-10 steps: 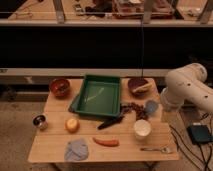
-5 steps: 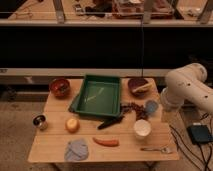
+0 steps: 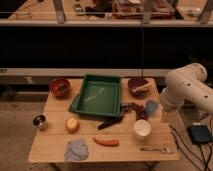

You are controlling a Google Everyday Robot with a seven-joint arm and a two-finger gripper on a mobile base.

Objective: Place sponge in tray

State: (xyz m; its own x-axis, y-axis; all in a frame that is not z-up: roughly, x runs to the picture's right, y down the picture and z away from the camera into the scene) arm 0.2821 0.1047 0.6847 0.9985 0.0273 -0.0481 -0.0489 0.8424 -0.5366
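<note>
Green tray (image 3: 102,78) at the back middle of the wooden table (image 3: 50,150), white robot arm (image 3: 187,90) on the right, claw (image 3: 144,108) raised over the table's right side, cannot tell how open it is or whether it holds anything

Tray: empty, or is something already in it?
Empty: the green tray has a bare floor. The gripper cannot be made out; the white arm stands at the table's right edge.

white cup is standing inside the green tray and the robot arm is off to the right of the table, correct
No: the white cup stands on the table in front of the green tray, not inside it, as the camera view shows. The arm is right of the table, its gripper by that edge.
</note>
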